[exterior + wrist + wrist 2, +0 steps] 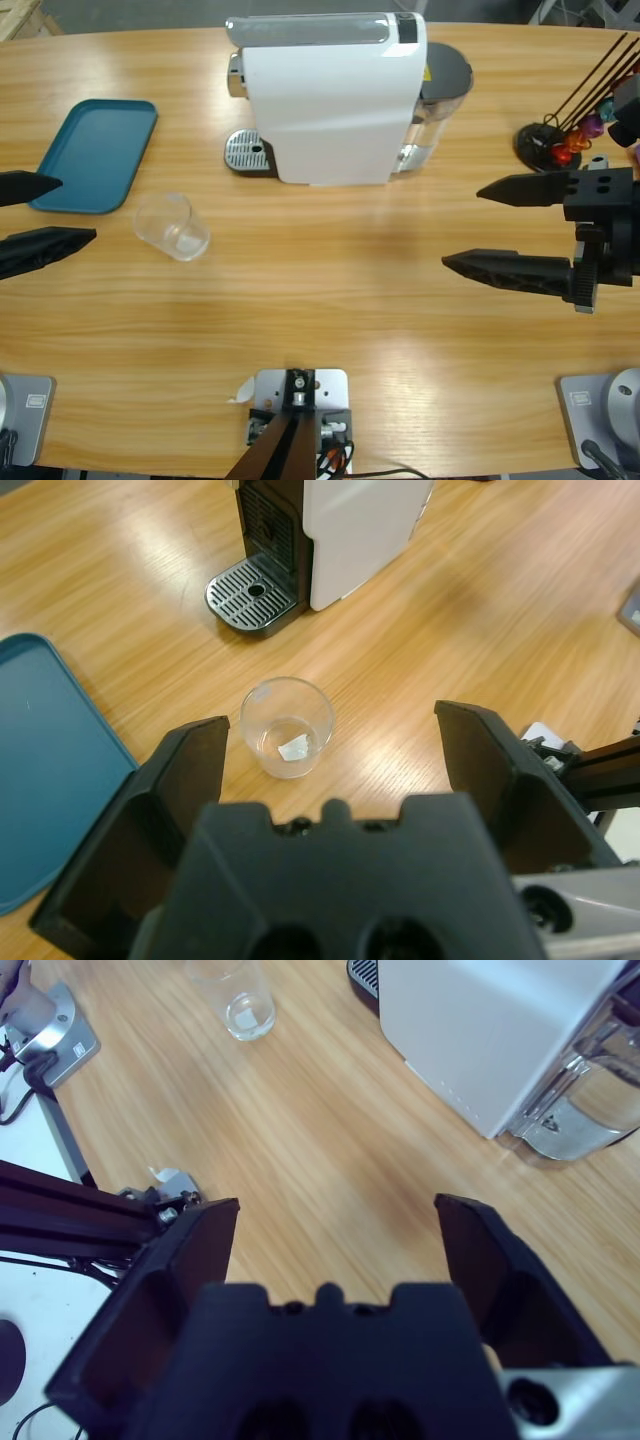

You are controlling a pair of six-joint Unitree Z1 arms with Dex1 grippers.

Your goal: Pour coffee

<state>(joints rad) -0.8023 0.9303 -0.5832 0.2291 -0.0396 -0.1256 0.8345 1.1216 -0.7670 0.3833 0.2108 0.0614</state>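
Left tool [45,214] wide open, clear tumbler [172,227] just ahead; right tool [470,228] wide open, well apart.

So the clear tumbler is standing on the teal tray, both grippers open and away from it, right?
Not quite. The clear tumbler stands on the bare table beside the teal tray, as the high view shows. The left gripper and right gripper are indeed open, clear of it.

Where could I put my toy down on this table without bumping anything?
The widest bare wood is the middle, between the clear cup and the right gripper, in front of the coffee machine. The blue tray is bare too. It gets crowded at the right edge, near the capsule stand.
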